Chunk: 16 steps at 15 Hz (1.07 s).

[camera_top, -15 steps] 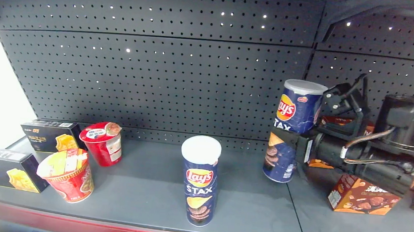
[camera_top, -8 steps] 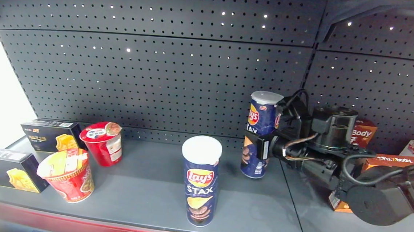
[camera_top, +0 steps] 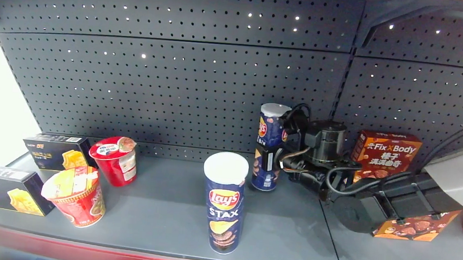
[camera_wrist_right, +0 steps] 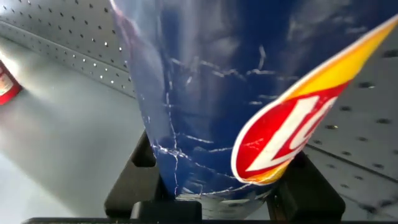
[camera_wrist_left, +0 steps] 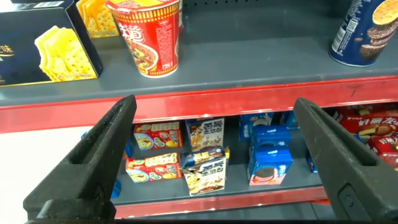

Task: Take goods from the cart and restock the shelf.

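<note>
**shelfwatcher:** Where's the held chips can (camera_top: 269,149) right now, and what are the grippers up to?

**restock_bob:** The right gripper (camera_top: 268,162) is clamped round its middle. The can's upright at the back of the shelf (camera_top: 160,219), close to the pegboard (camera_top: 169,93), behind and a bit right of the front can (camera_top: 223,203). Can't tell if its base actually touches the board. Both cans are dark blue with a pale lid, a round red-and-yellow logo and white lettering below it. The left gripper (camera_wrist_left: 214,168) is spread wide with nothing in it, out in front of the shelf's red edge.

**shelfwatcher:** Neighbours?

**restock_bob:** Rear noodle cup (camera_top: 113,160) and front noodle cup (camera_top: 75,195) are far left, both red, beside two black cracker boxes (camera_top: 60,152). The brown cookie box (camera_top: 386,157) with white and yellow print is on the right.
</note>
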{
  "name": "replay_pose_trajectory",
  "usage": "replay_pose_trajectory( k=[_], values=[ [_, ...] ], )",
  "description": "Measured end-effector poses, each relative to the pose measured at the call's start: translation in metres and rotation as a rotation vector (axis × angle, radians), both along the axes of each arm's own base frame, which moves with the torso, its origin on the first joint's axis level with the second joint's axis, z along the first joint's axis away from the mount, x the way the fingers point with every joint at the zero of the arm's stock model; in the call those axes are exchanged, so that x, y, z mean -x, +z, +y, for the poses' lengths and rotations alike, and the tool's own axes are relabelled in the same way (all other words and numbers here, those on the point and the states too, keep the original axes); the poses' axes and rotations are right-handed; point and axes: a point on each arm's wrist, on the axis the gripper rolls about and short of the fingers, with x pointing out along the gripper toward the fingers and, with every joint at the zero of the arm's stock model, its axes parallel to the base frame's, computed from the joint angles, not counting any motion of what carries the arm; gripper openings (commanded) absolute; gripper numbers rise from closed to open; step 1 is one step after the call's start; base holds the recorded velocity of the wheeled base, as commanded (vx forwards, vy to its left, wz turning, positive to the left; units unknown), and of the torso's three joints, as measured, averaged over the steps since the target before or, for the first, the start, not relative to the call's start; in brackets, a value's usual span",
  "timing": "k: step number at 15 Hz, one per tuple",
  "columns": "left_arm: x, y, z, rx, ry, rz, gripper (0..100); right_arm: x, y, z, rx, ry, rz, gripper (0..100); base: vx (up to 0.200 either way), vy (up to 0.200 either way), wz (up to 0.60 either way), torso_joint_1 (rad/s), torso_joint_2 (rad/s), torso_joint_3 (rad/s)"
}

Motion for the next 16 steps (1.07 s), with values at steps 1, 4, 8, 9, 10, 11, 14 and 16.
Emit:
replay_pose_trajectory(
  k=[1, 4, 8, 9, 10, 11, 14, 16],
  values=[
    [0.0, 0.0, 0.0, 0.0, 0.0, 0.0, 100, -0.003, -0.003, 0.003, -0.003, 0.0, -0.004, 0, 0.0, 0.0, 0.0, 0.0, 0.0, 0.0],
    [0.0, 0.0, 0.0, 0.0, 0.0, 0.0, 100, -0.013, -0.007, 0.013, -0.016, -0.003, -0.025, 0, 0.0, 0.0, 0.0, 0.0, 0.0, 0.0],
    [0.0, 0.0, 0.0, 0.0, 0.0, 0.0, 100, -0.024, -0.016, 0.022, -0.017, -0.031, -0.027, 0, 0.0, 0.0, 0.0, 0.0, 0.0, 0.0],
    [0.0, 0.0, 0.0, 0.0, 0.0, 0.0, 100, -0.025, -0.018, 0.023, -0.019, -0.03, -0.029, 0, 0.0, 0.0, 0.0, 0.0, 0.0, 0.0],
    [0.0, 0.0, 0.0, 0.0, 0.0, 0.0, 100, -0.026, -0.02, 0.024, -0.021, -0.03, -0.031, 0, 0.0, 0.0, 0.0, 0.0, 0.0, 0.0],
    [0.0, 0.0, 0.0, 0.0, 0.0, 0.0, 100, -0.027, -0.022, 0.026, -0.022, -0.028, -0.035, 0, 0.0, 0.0, 0.0, 0.0, 0.0, 0.0],
    [0.0, 0.0, 0.0, 0.0, 0.0, 0.0, 100, -0.03, -0.028, 0.031, -0.021, -0.024, -0.04, 0, 0.0, 0.0, 0.0, 0.0, 0.0, 0.0],
    [0.0, 0.0, 0.0, 0.0, 0.0, 0.0, 100, -0.031, -0.032, 0.033, -0.021, -0.024, -0.041, 100, 0.0, 0.0, 0.0, 0.0, 0.0, 0.0]
  ],
)
